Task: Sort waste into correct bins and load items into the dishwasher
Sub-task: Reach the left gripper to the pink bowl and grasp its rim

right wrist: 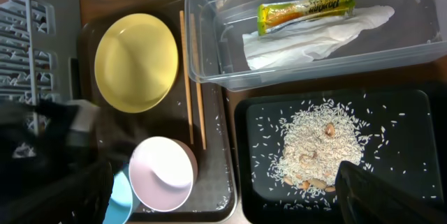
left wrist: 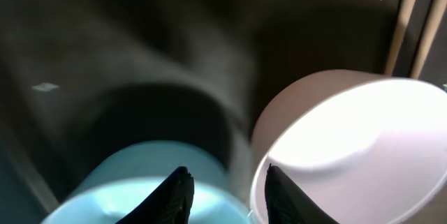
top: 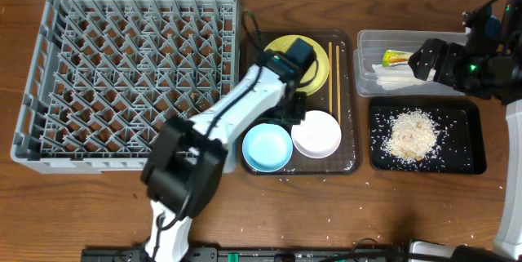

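Dishes wait on the brown serving tray (top: 351, 99) at the centre of the overhead view. A round yellow plate (top: 276, 50) sits at 12 o'clock, with a light blue bowl (top: 267, 146) and a white bowl (top: 316, 134) side by side at 6 o'clock. Thin wooden chopsticks (top: 333, 78) lie along the 3 o'clock edge. The left gripper (top: 292, 108) hangs low over the bowls' far rims. At 9 o'clock the grey, peg-latticed dish rack (top: 122, 74) holds no dish yet. At 2 o'clock the clear tub (top: 363, 78) contains the glossy green-and-yellow wrapper (top: 397, 56) and crumpled white paper (top: 391, 74). At 4 o'clock the shallow black tray (top: 469, 160) carries a mound of rice scraps (top: 412, 135). The right gripper (top: 422, 62) hovers above the tub. Sorting looks largely finished, stray grains aside, and loading appears to be starting.

Left wrist view: two dark fingertips (left wrist: 180, 192) stand parted at 6 o'clock with nothing between them. They are poised where the smooth blue bowl and the glossy white bowl nearly meet. The next move likely calls for settling the jaws over one thin rim, pinching, then lifting clear toward the rack.

Right wrist view: the right fingers (right wrist: 367, 189) are spread wide and empty, one showing at 5 o'clock over the black tray. Plate, chopsticks and tub lie ahead toward 12 o'clock.
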